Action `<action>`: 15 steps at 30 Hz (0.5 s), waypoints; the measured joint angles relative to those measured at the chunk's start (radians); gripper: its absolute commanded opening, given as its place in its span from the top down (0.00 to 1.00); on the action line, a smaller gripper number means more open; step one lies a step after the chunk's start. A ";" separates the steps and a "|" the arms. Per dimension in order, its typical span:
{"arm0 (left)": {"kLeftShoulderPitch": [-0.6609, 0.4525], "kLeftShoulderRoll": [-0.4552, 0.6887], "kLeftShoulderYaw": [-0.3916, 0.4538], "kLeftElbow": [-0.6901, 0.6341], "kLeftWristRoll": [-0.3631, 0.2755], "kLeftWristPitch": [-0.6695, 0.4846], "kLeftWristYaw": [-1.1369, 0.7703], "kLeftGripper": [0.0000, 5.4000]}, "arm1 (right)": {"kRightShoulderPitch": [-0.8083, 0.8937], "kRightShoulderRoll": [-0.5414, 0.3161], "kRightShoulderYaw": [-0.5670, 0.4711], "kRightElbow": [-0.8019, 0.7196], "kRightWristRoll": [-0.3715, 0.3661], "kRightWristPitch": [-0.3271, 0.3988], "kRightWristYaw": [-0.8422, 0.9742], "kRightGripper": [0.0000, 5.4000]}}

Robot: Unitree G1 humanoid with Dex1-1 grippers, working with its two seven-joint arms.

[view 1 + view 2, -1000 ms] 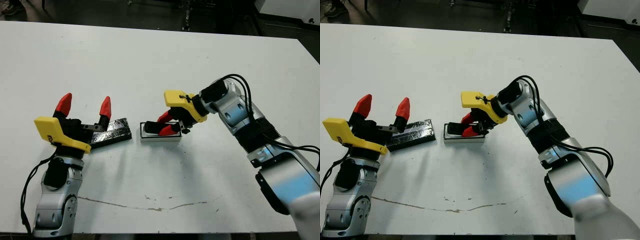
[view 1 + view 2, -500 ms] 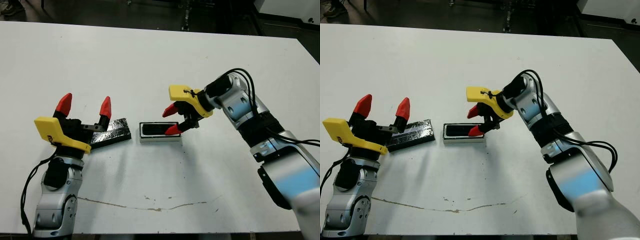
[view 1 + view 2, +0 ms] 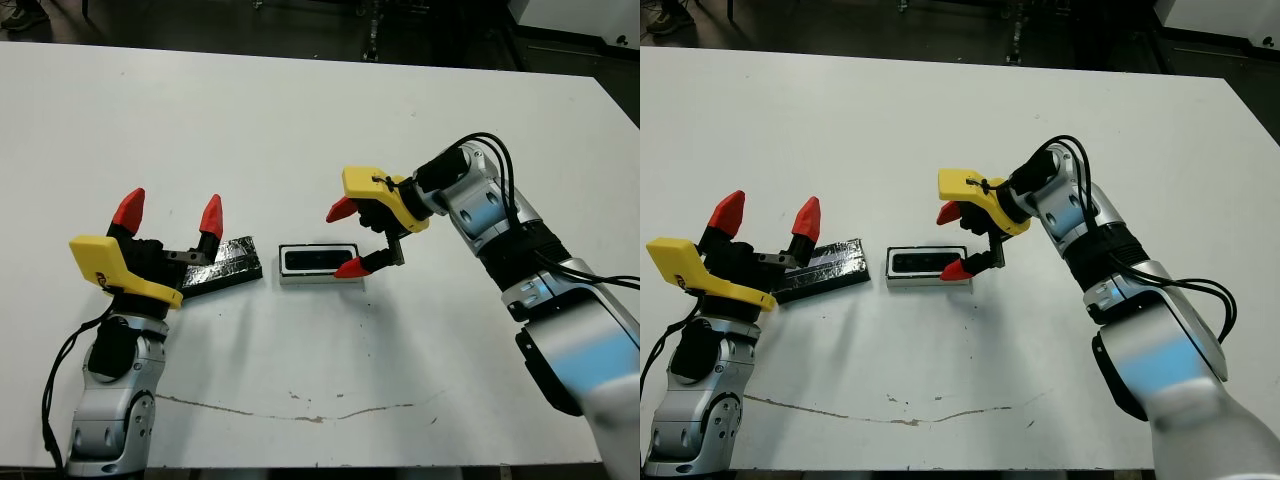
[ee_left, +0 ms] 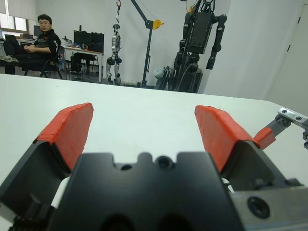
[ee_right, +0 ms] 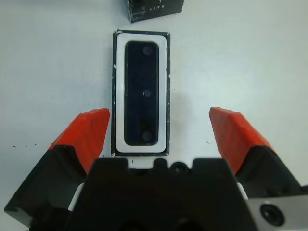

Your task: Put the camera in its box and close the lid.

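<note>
The camera (image 5: 142,91) lies flat inside the box (image 5: 115,96). My right end effector (image 3: 345,238) hangs wide apart, holding nothing. My left end effector (image 3: 170,207) is spread too, near the lid (image 3: 228,266).

The black camera (image 5: 142,93) lies flat inside the white-walled box (image 5: 118,91), the speckled black lid (image 3: 222,265) just beside it

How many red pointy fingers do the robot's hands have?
4. Two on the left gripper, raised beside the lid. Two on the right gripper, spread apart by the box holding the camera.
</note>
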 measured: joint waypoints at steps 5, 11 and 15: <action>0.000 0.000 0.000 0.000 0.000 -0.004 -0.001 0.00 | -0.037 -0.010 -0.047 -0.015 0.014 0.004 -0.006 0.00; -0.001 0.015 0.016 0.002 0.000 -0.008 -0.014 0.00 | -0.029 -0.050 -0.197 -0.082 0.105 0.037 -0.091 0.04; -0.007 0.069 0.041 -0.007 0.027 -0.008 -0.024 0.00 | 0.070 -0.063 -0.352 -0.206 0.203 0.069 -0.252 0.15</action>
